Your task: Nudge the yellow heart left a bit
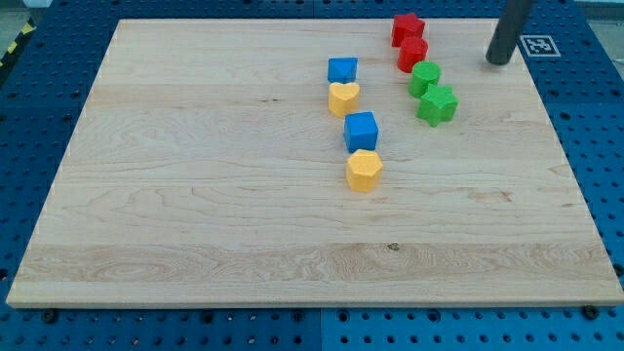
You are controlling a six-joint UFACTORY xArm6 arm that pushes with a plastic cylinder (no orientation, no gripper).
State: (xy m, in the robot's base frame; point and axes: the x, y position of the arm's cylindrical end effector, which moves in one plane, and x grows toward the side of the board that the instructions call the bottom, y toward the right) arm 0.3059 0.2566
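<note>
Yellow heart, blue cube, red star, green star, pale wooden board.

The rod is cut off by the view's top edge. The rear red block is partly hidden by the red block in front, but its star shape is clear.

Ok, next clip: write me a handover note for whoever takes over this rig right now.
My tip sits at the view's top right, near the board's right edge, touching no block.
The yellow heart is mid-board, just below a blue block and above a blue cube.
The red blocks and green blocks lie between my tip and the heart.
Done: nothing visible; the heart looks untouched.
Left: probably bring my tip around those blocks to the heart's right side, then push it a little toward the view's left.
</note>
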